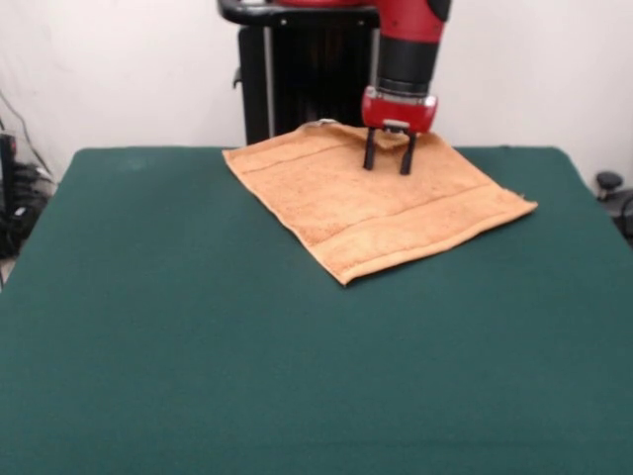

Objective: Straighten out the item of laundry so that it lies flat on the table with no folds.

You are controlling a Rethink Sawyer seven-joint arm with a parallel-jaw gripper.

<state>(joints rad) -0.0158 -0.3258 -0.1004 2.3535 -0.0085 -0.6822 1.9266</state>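
Orange-tan terry towel (381,203) lying spread on the dark green table (247,346), gripper (387,161) standing over its far part.

Felt-like green cloth is filling the lower and middle frame, smooth and bare. Above centre and a little right, the roughly square towel is lying turned like a diamond, looped pile showing, a woven band running along its near right edge and another near its far left edge; a small fold is rising at its top corner. The red and black arm (407,49) is coming down there, its two thin black fingers (369,151) parted, tips at the cloth, clasping nothing. Behind, a black pedestal (297,84) is standing against a white wall (119,69), with dark cables at the left edge.
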